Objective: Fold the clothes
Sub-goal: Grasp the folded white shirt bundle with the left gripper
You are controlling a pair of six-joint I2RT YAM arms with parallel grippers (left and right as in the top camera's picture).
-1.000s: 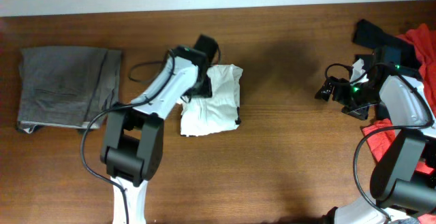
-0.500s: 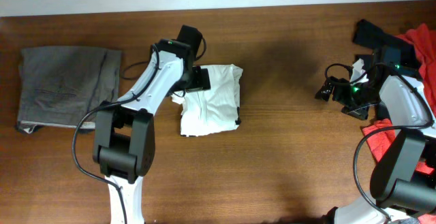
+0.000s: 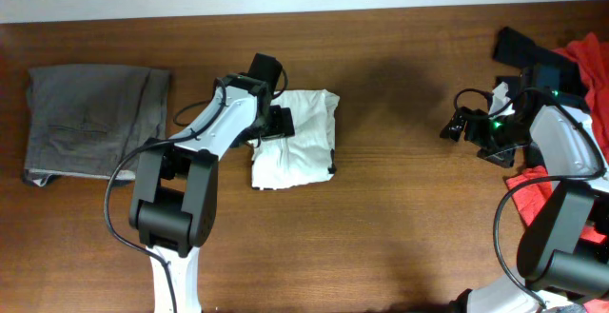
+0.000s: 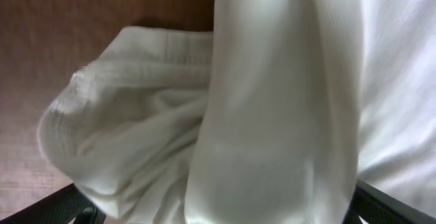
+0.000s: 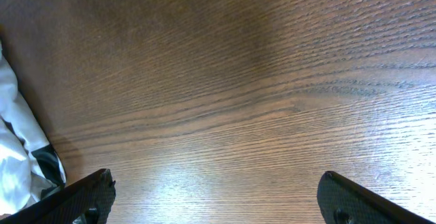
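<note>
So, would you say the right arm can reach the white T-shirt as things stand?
Probably yes: only bare table lies between the open right tool and the white T-shirt, though the left tool hovers at its far side.

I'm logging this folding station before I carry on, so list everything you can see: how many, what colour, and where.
T-shirt: one, white, folded, middle of the table.
trousers: one pair, grey-brown, folded, left end of the table.
garment pile: one, red and black, far right edge.
table: one, dark brown wood, beneath everything.
left arm: one, white and black, reaching to the T-shirt.
right arm: one, white and black, beside the garment pile.
left tool: one, black, open, at the T-shirt's left edge.
right tool: one, black, open, over bare wood.
</note>
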